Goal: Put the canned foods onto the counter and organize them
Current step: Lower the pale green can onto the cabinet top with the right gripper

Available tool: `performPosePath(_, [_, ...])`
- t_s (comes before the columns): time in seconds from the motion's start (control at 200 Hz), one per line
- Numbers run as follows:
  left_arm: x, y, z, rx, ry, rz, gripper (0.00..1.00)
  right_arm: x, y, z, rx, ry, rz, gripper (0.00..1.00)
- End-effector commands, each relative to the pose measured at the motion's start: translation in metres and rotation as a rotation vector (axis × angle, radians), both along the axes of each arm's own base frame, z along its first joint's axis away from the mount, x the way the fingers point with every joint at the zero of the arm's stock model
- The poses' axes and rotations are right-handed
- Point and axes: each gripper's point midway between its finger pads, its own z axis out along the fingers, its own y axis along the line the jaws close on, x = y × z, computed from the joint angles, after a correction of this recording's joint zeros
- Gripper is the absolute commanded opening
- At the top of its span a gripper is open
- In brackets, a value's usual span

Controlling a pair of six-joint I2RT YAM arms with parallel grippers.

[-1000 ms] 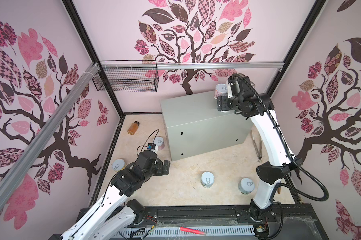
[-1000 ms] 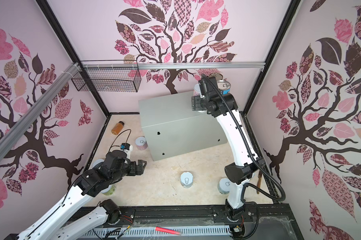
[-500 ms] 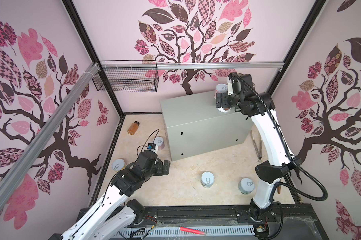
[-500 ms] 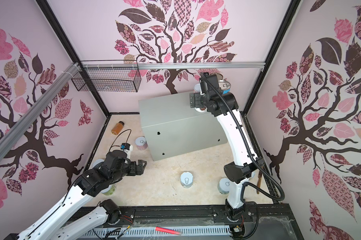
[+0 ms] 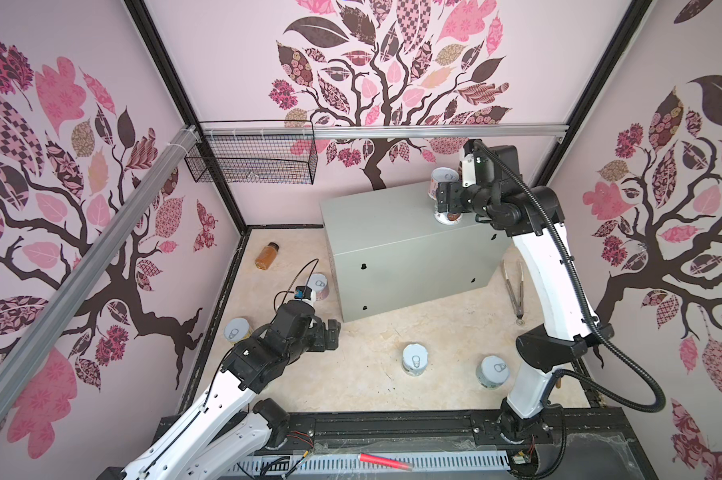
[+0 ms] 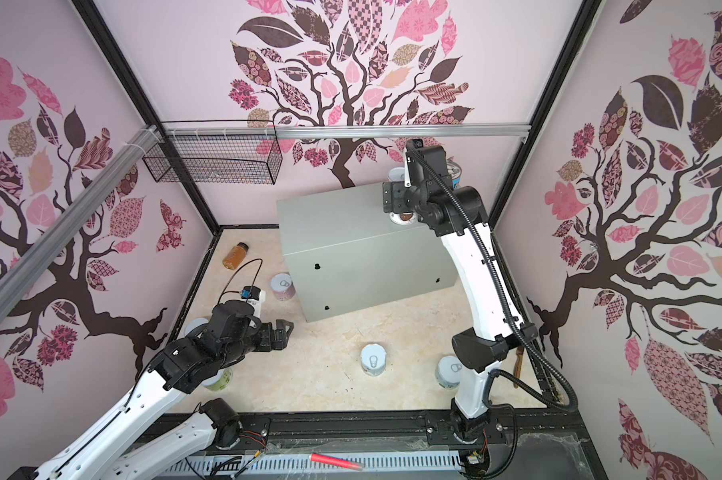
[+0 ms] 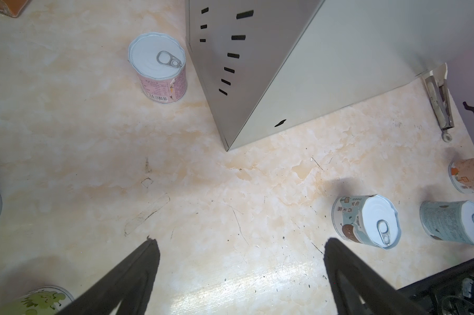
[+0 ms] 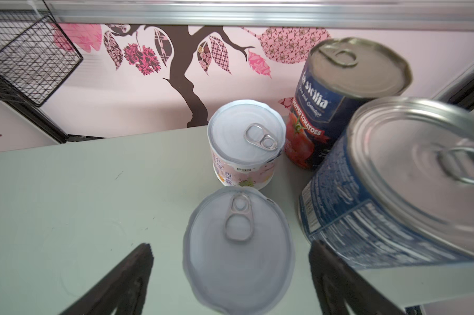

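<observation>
Cans, right arm first: right fingers (image 8: 137, 267) stand apart on either side of a short white-lidded can (image 8: 238, 245). A gap shows at each side, so there is no grip as seen. The can rests upright on the flat top of the grey metal box (image 8: 80, 204).

Judgement: it is being lined up with its neighbours. Just behind it stands a pink-label can (image 8: 244, 144) of the same squat shape. Beside these are a tall tomato can (image 8: 326, 109) and a tall blue can (image 8: 394, 191), both with bare metal lids and pull tabs. Short beside short and tall beside tall, packed toward one corner, probably keeps the smooth painted top open for more.

Left fingers (image 7: 143, 261) are spread wide and empty, hovering over the marbled table (image 7: 230, 191). Off to one side are two teal-label cans (image 7: 366, 223), upright, with glossy wraps and white lids. A pink can (image 7: 159, 71) stands just beside the box's slotted side.

Judgement: several cans are not yet lifted, so the task is partway done.
</observation>
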Motion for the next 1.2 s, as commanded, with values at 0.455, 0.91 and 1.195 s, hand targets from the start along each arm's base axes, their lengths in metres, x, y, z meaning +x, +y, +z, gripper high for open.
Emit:
performPosePath(0.455, [0.0,0.002,-0.01,0.028,0.01,0.001,0.98,-0.032,0.07,-0.004,0.086,-0.007,0.162,0.63])
performPosePath(0.91, [0.0,0.001,-0.01,0.028,0.011,-0.002,0.98,0.012,0.087,-0.043,0.03,0.044,0.114,0.62])
performPosePath(1.195, [0.0,0.002,-0.009,0.028,0.007,0.002,0.98,0.028,0.071,-0.055,0.015,0.074,0.084,0.62])
